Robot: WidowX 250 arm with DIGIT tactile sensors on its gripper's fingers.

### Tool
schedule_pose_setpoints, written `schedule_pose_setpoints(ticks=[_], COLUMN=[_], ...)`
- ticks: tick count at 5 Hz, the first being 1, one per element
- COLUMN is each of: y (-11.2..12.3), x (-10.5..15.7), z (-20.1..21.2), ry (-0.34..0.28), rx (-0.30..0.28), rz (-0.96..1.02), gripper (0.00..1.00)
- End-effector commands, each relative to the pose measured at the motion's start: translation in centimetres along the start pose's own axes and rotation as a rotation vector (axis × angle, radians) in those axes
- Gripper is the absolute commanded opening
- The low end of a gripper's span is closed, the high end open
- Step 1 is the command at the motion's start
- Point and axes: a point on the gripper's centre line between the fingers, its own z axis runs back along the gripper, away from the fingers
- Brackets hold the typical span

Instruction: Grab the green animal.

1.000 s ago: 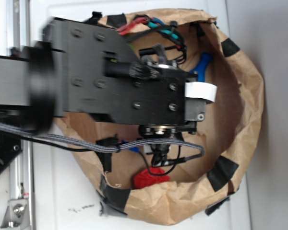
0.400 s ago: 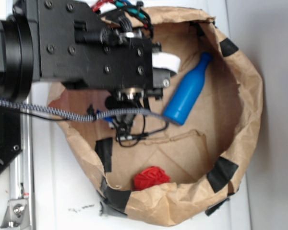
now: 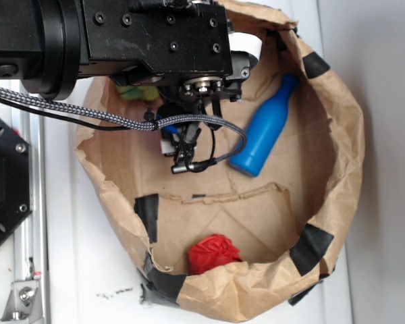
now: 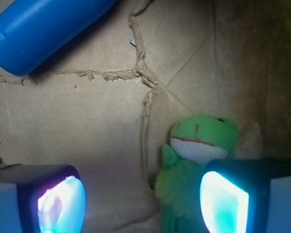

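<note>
Crumpled matt brown paper, creased and rough-seamed, for the bag [image 3: 337, 169], patched with dull black tape [image 3: 312, 244]. Smooth, faintly glossy plastic on the blue bottle [image 3: 264, 131]. Fuzzy lime plush with a cream cloth muzzle on the green animal [image 4: 194, 160]. Bunched matt red cloth ball [image 3: 214, 253]. Matt black casing with dark metal screws on the arm [image 3: 155, 34]; translucent glowing pads on the tool [image 4: 140, 204].

Exterior view: overhead, looking down into paper bag [image 3: 337, 169]. Wrist view: close, facing bag floor. Shared: blue bottle [image 3: 264, 128] [image 4: 43, 29], green animal [image 3: 136, 90] [image 4: 199, 150].
</note>
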Motion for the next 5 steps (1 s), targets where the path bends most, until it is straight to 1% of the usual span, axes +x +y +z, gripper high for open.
schedule_pose_setpoints(ticks=[1, 2, 3, 4, 5], y=[2.7, 3.3, 3.2, 2.6, 2.2], x=[1.5, 1.9, 2.3, 2.0, 1.4], z=[0.6, -0.9, -3.0, -4.1, -4.7], ry=[-0.068, -0.091, -0.106, -0.088, -0.047], rx=[0.046, 0.067, 0.064, 0.026, -0.078], rz=[0.014, 0.004, -0.022, -0.018, 0.012], gripper=[1.0, 1.0, 1.0, 1.0, 1.0])
